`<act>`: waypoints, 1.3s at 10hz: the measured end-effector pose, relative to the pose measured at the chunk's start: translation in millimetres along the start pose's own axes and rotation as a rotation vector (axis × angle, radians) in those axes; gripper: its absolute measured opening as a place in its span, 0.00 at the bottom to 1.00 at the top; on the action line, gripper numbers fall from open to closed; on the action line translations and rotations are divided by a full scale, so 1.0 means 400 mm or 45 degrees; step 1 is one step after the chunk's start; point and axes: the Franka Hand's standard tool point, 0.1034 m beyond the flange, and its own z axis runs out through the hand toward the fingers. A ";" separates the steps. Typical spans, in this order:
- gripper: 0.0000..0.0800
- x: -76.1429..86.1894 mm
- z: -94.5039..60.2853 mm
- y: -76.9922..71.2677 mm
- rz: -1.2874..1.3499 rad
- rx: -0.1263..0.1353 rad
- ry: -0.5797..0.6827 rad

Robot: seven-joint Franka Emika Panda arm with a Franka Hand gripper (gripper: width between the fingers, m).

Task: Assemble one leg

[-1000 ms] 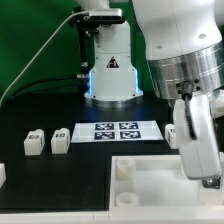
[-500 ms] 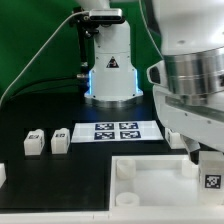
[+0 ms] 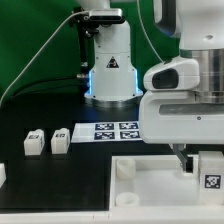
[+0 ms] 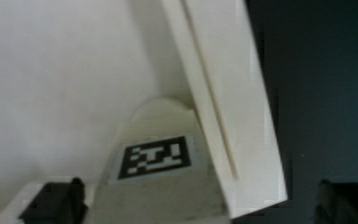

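Observation:
One leg (image 3: pixel 211 172), a small white block with a black-and-white tag, stands at the right corner of the large white panel (image 3: pixel 150 185). My gripper (image 3: pixel 200 158) hangs just above it, open. In the wrist view the leg's tag (image 4: pixel 158 160) lies between my two dark fingertips (image 4: pixel 60 202), which stand wide apart at either side with a gap to the leg. The panel's raised rim (image 4: pixel 229 100) runs past the leg. Two more legs (image 3: pixel 35 142) (image 3: pixel 60 140) stand side by side on the black table at the exterior view's left.
The marker board (image 3: pixel 118 130) lies behind the panel. Another white piece (image 3: pixel 2 172) shows at the exterior view's left edge. A white robot base (image 3: pixel 110 70) stands at the back against a green backdrop.
The arm has shifted slightly sideways over the panel's right corner. The leg it held a second ago now stands released and has stayed in place.

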 end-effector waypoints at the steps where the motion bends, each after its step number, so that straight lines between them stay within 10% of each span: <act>1: 0.81 -0.001 -0.001 -0.009 -0.136 -0.003 0.008; 6: 0.37 0.003 0.001 0.014 0.163 -0.012 0.003; 13: 0.37 0.006 0.003 0.022 1.435 0.058 -0.085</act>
